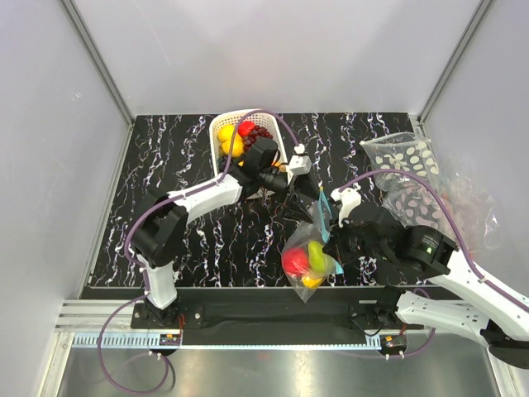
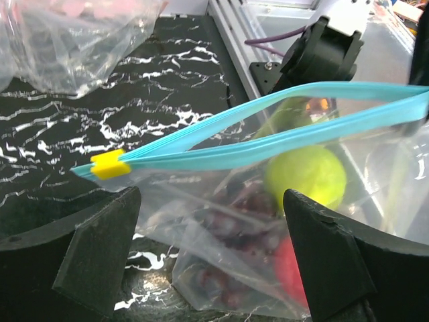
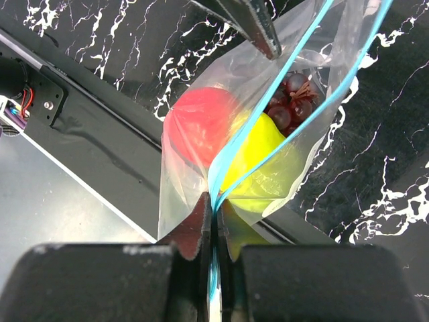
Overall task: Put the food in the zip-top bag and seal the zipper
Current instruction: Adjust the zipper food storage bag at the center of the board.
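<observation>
The zip-top bag (image 1: 307,258) hangs near the table's front middle. It holds a red apple (image 3: 200,124), a green fruit (image 3: 263,157) and purple grapes (image 3: 293,100). My right gripper (image 1: 332,236) (image 3: 214,209) is shut on one end of the teal zipper (image 3: 231,144) and holds the bag up. The zipper's two strips gape apart and meet at a yellow slider (image 2: 110,164) at the far end. My left gripper (image 1: 304,198) (image 2: 211,196) is open, its fingers (image 2: 100,248) pointing at the bag from the left, not touching it.
A white slotted basket (image 1: 220,126) at the back middle holds a yellow fruit, a red fruit and grapes. A clear bag patterned with white ovals (image 1: 405,153) and other crumpled bags (image 1: 467,207) lie at the right. The black front rail (image 1: 273,302) runs below the bag.
</observation>
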Robot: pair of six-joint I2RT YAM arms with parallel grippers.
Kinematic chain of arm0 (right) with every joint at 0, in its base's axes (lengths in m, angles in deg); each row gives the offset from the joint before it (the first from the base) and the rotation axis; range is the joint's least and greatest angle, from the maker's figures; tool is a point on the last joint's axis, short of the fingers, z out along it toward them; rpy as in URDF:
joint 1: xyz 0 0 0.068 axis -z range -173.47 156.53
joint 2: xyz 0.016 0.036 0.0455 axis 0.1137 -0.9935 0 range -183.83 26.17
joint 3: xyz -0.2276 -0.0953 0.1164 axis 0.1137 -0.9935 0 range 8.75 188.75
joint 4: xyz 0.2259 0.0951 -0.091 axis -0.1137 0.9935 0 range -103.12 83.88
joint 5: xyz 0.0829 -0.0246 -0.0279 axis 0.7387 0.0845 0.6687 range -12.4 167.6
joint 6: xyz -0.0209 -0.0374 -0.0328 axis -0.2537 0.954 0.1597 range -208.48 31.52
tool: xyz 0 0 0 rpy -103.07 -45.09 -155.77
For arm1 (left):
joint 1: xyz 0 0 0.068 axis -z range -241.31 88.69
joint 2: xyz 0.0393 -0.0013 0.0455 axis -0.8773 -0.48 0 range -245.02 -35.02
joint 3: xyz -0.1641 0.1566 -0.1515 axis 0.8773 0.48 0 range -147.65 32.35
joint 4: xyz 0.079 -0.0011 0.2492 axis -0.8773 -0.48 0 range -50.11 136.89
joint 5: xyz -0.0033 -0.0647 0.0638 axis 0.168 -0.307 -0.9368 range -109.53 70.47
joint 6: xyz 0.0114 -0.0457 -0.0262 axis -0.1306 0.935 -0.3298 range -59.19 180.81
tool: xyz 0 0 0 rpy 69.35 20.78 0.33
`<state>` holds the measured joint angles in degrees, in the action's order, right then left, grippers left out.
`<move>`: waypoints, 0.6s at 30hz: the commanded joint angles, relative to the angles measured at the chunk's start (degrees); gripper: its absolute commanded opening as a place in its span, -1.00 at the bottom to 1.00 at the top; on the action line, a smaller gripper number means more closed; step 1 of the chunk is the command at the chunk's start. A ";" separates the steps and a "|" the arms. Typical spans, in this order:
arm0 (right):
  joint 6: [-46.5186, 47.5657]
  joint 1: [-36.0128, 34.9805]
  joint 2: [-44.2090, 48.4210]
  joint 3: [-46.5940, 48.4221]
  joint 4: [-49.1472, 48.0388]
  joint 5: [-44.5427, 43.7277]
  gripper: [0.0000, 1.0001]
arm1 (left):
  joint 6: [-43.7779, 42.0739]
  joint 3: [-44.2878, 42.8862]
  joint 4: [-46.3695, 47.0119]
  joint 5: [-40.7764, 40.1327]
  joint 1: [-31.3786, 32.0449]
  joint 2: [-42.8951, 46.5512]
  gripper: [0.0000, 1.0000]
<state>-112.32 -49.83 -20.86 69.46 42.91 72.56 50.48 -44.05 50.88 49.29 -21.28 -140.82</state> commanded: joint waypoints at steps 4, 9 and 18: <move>-0.25 -0.33 1.23 1.26 -1.10 -0.85 -0.95 | -2.50 1.42 4.54 -1.75 -1.01 1.12 0.86; -0.33 -0.42 1.41 1.17 -1.19 -0.41 -0.95 | -0.05 2.58 8.65 -0.97 -3.72 1.56 0.85; -0.16 -0.25 1.41 1.08 -1.19 -0.06 -0.95 | -10.93 -5.69 -4.87 8.26 -4.08 -2.92 0.91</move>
<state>-112.32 -49.83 -20.33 69.46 43.35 72.63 45.69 -47.22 48.26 51.93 -25.96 -143.42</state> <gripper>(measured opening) 0.062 0.947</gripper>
